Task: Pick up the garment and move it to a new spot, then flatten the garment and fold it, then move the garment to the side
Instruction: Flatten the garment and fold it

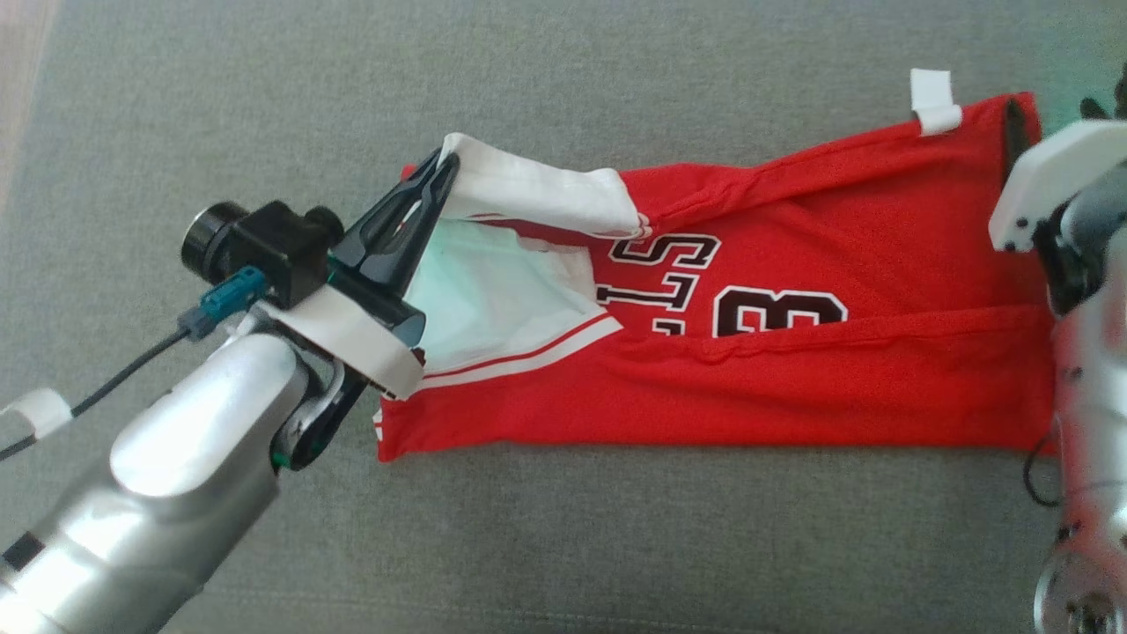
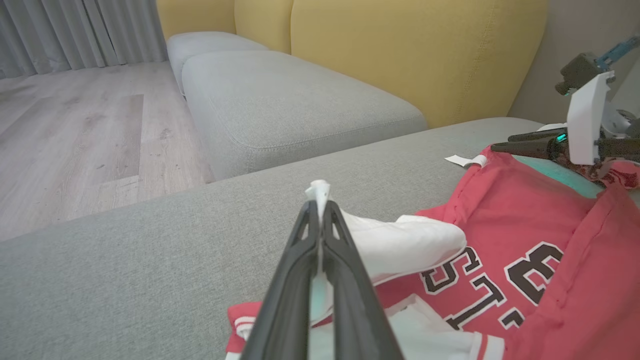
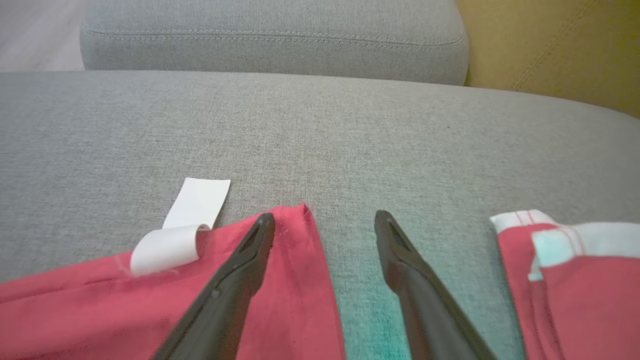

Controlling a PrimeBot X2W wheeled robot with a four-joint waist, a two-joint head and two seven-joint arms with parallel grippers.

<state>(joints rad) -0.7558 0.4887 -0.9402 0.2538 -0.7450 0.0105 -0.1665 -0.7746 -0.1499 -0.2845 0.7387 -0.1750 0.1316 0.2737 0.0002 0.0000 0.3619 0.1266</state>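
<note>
The garment (image 1: 792,387) is a red jersey with white trim and dark lettering, lying lengthwise on a grey sofa seat (image 1: 616,79). My left gripper (image 1: 445,167) is shut on its white edge at the left end and holds that edge lifted; in the left wrist view a bit of white cloth sticks out past the closed fingertips (image 2: 318,205). My right gripper (image 3: 325,220) stands open at the garment's right end. One finger (image 3: 250,250) lies over a red corner (image 3: 295,260) and the other over bare cushion. A white label (image 3: 185,230) sticks out of the hem beside it.
The grey seat (image 2: 125,260) spreads wide around the garment. A second grey cushion (image 2: 290,100) and yellow backrests (image 2: 425,50) stand beyond it. Wooden floor (image 2: 75,140) and grey curtains (image 2: 75,30) lie past the sofa's edge.
</note>
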